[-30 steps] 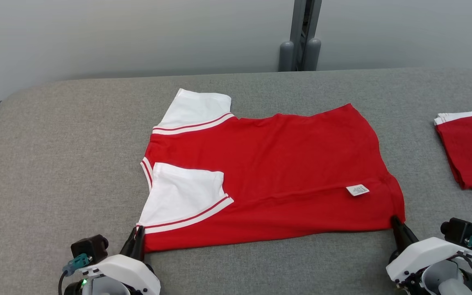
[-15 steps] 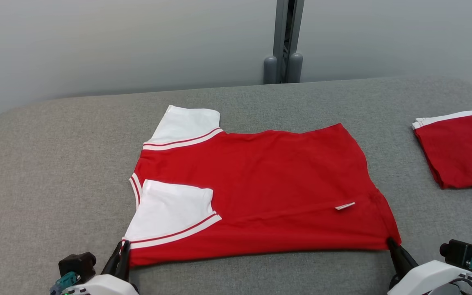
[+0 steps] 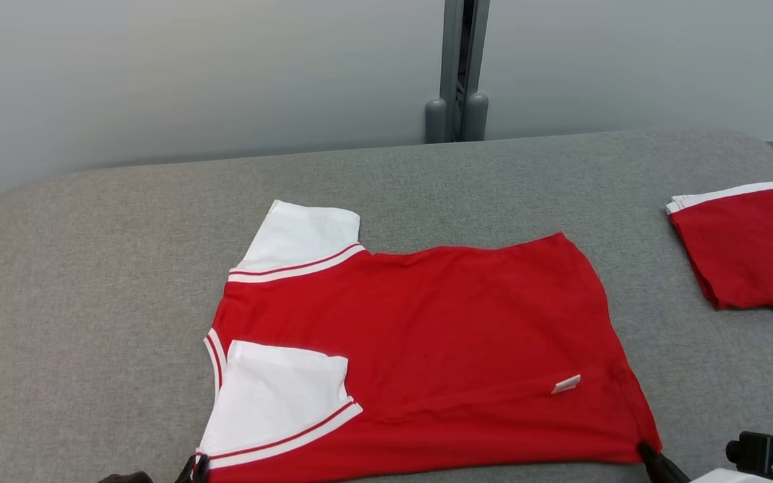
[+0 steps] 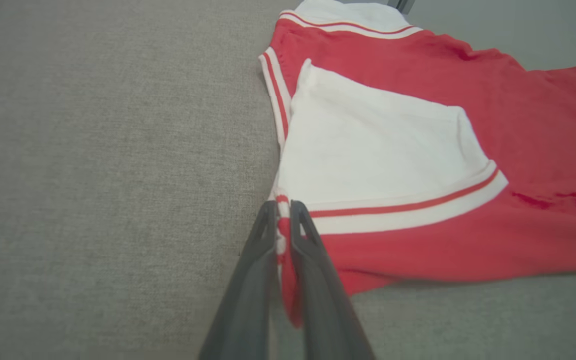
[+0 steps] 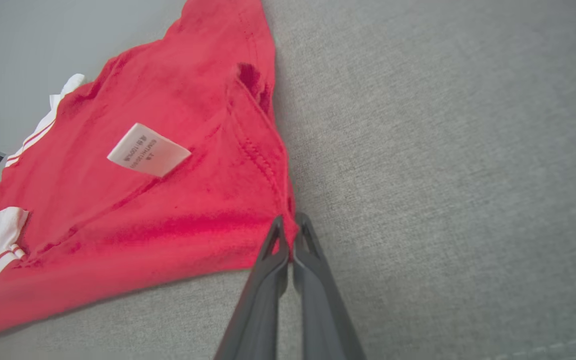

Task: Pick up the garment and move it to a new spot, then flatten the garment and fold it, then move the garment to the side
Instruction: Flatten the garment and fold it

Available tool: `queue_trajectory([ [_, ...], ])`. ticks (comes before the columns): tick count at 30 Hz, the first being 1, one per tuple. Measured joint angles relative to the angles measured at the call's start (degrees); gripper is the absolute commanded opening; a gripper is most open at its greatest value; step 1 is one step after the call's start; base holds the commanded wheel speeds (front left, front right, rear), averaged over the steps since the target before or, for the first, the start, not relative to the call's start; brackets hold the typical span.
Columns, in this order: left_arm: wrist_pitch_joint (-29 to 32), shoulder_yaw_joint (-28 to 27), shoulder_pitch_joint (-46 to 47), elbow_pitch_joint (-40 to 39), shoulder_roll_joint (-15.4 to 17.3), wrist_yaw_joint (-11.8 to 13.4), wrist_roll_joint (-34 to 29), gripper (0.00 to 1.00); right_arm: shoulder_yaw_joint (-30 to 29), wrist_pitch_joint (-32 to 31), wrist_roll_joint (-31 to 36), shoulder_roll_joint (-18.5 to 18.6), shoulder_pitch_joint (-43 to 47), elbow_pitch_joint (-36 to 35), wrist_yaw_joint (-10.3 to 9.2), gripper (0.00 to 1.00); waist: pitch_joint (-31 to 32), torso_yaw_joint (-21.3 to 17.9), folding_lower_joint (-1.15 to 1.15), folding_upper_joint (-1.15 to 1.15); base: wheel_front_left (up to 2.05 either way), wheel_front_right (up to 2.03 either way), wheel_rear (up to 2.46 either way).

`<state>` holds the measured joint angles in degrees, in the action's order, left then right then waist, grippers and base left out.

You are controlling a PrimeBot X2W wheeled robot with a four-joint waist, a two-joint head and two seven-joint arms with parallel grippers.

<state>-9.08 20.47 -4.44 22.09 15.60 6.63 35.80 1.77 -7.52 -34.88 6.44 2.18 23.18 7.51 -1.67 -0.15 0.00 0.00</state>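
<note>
Red, white-sleeved garment (image 3: 440,349) lies spread flat.

Head above, wrists low beside garment (image 3: 420,349)

Left gripper (image 4: 283,206): closed tight, its two dark fingers (image 4: 248,290) pressed together, pinching a corner of the garment (image 4: 468,240) between the tips.
Left pose: low, fingers reaching forward; in the head view the tips sit at the bottom left edge.
Right gripper (image 5: 289,222): closed, tips meeting on the garment's hem corner.
Right pose: low at the bottom right, fingers slanting up and inward.
Right wrist: a dark camera block (image 3: 761,453) sits beside the fingers; the forearm is probably held low, hard to tell.
</note>
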Motion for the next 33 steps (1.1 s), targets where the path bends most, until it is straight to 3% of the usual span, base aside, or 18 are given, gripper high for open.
queue_trajectory([
  [3, 1.4, 0.5, -2.0, -3.4, 0.4, 1.1, -0.1, 0.00, -1.7, -2.8, 0.9, -1.0, 2.7, -3.6, 0.00, 0.00, 0.3, 0.2, 0.00, 0.00, 0.00, 0.00, 0.00],
  [4, 1.9, 0.6, -2.6, -4.3, 0.5, 1.5, -0.2, 0.07, -2.7, -3.7, 0.9, -1.3, 3.5, -4.5, 0.00, 0.16, 0.3, 0.3, 0.00, 0.00, 0.00, 0.00, 0.00],
  [5, 2.3, 0.6, -3.1, -5.1, 0.6, 1.9, -0.2, 0.07, -3.6, -4.3, 1.2, -1.7, 4.1, -5.5, 0.00, 0.16, 0.4, 0.3, 0.00, 0.00, 0.00, 0.00, 0.00],
  [6, 2.6, 0.6, -3.6, -5.8, 0.6, 2.5, -0.2, 0.79, -4.5, -4.7, 1.4, -2.0, 4.6, -6.6, 0.00, 0.60, 0.5, 0.4, 0.00, 0.00, 0.00, 0.00, 0.00],
  [7, 2.7, 0.6, -3.8, -6.5, 0.8, 2.9, -0.2, 1.00, -5.4, -5.3, 1.7, -2.3, 4.9, -7.6, 0.00, 1.00, 0.6, 0.5, 0.00, 0.00, 0.00, 0.00, 0.00],
  [13, 3.5, -0.9, -3.7, -11.7, 2.3, 5.0, -0.5, 1.00, -10.1, -8.1, 4.0, -3.1, 4.2, -14.3, -0.01, 1.00, 0.1, 0.9, 0.00, 0.00, 0.00, 0.00, 0.00],
  [18, 1.1, -2.8, -0.7, -14.3, 2.7, 6.0, -0.9, 1.00, -9.5, -7.9, 7.7, -2.9, 1.3, -18.5, -0.01, 1.00, -0.8, 1.1, 0.00, 0.00, 0.00, 0.00, 0.00],
  [22, -2.5, -4.0, 3.8, -16.2, 2.2, 5.9, -1.8, 1.00, -6.7, -3.4, 11.3, -0.8, -3.0, -21.6, -0.02, 1.00, -2.1, 1.0, 0.00, 0.00, 0.00, 0.00, 0.00],
  [25, -4.7, -4.6, 7.1, -17.1, 1.7, 5.2, -3.5, 1.00, -3.7, 3.5, 16.1, 1.3, -6.5, -22.7, -0.01, 1.00, -3.3, 0.9, 0.00, 0.00, 0.00, 0.00, 0.00],
  [33, -5.9, -5.7, 11.0, -14.7, -1.0, 2.7, -6.4, 1.00, 0.3, 15.5, 21.0, -1.2, -9.5, -19.1, -0.01, 1.00, -7.1, 0.0, 0.00, 0.00, 0.00, 0.00, 0.00],
])
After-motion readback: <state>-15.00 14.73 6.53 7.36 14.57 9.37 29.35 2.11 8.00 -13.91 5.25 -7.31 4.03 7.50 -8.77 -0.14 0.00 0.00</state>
